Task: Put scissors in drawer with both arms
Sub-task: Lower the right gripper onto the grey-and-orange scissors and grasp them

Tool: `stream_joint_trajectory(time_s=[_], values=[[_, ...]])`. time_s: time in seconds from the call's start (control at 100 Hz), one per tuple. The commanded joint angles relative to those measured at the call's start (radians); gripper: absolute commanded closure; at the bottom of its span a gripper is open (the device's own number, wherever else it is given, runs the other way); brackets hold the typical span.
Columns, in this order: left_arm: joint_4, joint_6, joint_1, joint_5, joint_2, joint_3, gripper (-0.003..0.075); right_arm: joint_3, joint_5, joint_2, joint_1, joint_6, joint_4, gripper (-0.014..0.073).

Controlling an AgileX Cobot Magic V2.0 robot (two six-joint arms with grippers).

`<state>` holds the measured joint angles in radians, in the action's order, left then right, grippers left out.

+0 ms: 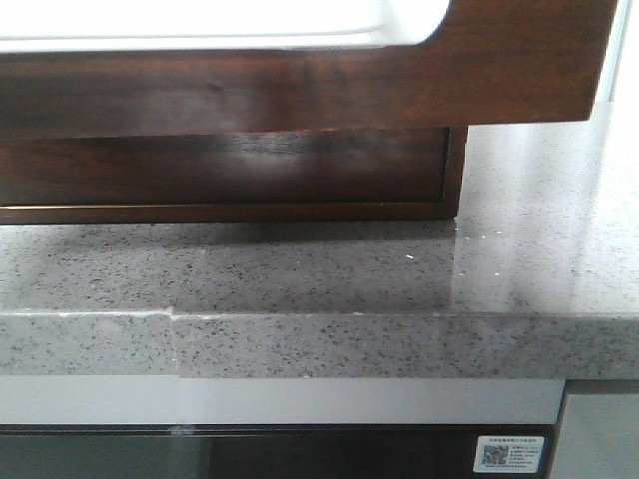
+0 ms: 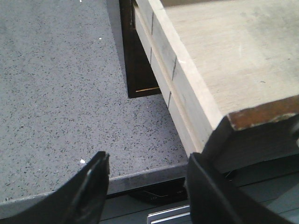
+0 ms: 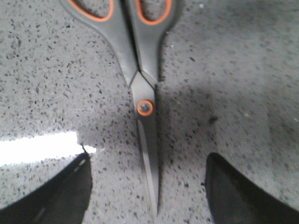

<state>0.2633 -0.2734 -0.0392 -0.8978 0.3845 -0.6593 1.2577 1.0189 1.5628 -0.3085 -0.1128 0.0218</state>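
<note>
Two stages of the task are shown at once. The drawer [image 1: 300, 90], a dark glossy wooden front with a wide rounded cut-out showing white, is seen pulled out over the speckled grey countertop [image 1: 300, 269]; in the left wrist view its pale interior floor [image 2: 224, 51] lies exposed and nothing is seen in the visible part. The opening step is therefore judged done. The scissors [image 3: 145, 107], grey with orange-lined handle loops and an orange pivot ring, lie closed and flat on the countertop, their blades pointing toward the right gripper [image 3: 147, 186]. Its fingers are spread apart on either side of the blade tips, and no contact with the blades is seen; the grasp is judged not yet made. The left gripper [image 2: 147, 186] is held apart as well, one finger [image 2: 91, 186] standing free above the counter edge and the other close against the drawer's front corner; whether that finger touches the wood cannot be told. Lifting, carrying and release into the drawer remain.

Open counter surrounds the scissors in the right wrist view, so room for descent is judged ample. The projecting drawer overhangs the counter's front edge [image 1: 300, 334], and its side wall [image 2: 182, 88] would have to be cleared from above.
</note>
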Motion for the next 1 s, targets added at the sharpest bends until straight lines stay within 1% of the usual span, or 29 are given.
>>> stream_joint_trajectory(time_s=[0.0,0.07,0.14,0.4,0.49,0.86,0.9,0.99], values=[[0.015,0.001,-0.006,0.065,0.015,-0.025,0.0374,0.061,0.002,0.012,-0.003,-0.030,0.007,0.0225],[0.015,0.001,-0.006,0.065,0.015,-0.025,0.0374,0.087,0.011,0.045,-0.003,-0.037,0.007,0.0264],[0.015,0.001,-0.006,0.065,0.015,-0.025,0.0374,0.112,0.023,0.074,-0.003,-0.046,0.007,0.0281],[0.015,0.001,-0.006,0.065,0.015,-0.025,0.0374,0.201,0.080,0.156,-0.003,-0.094,0.011,0.0281],[0.013,0.001,-0.006,0.065,0.015,-0.025,0.0374,0.229,0.098,0.179,0.001,-0.125,0.035,0.0281],[0.006,0.001,-0.006,0.067,0.015,-0.025,0.0374,0.303,0.175,0.255,0.018,-0.137,0.037,0.0283],[0.006,0.001,-0.006,0.067,0.015,-0.025,0.0374,0.303,0.175,0.255,0.018,-0.137,0.037,0.0296],[0.006,0.001,-0.006,0.067,0.015,-0.025,0.0374,0.303,0.171,0.255,0.018,-0.142,0.037,0.0366]])
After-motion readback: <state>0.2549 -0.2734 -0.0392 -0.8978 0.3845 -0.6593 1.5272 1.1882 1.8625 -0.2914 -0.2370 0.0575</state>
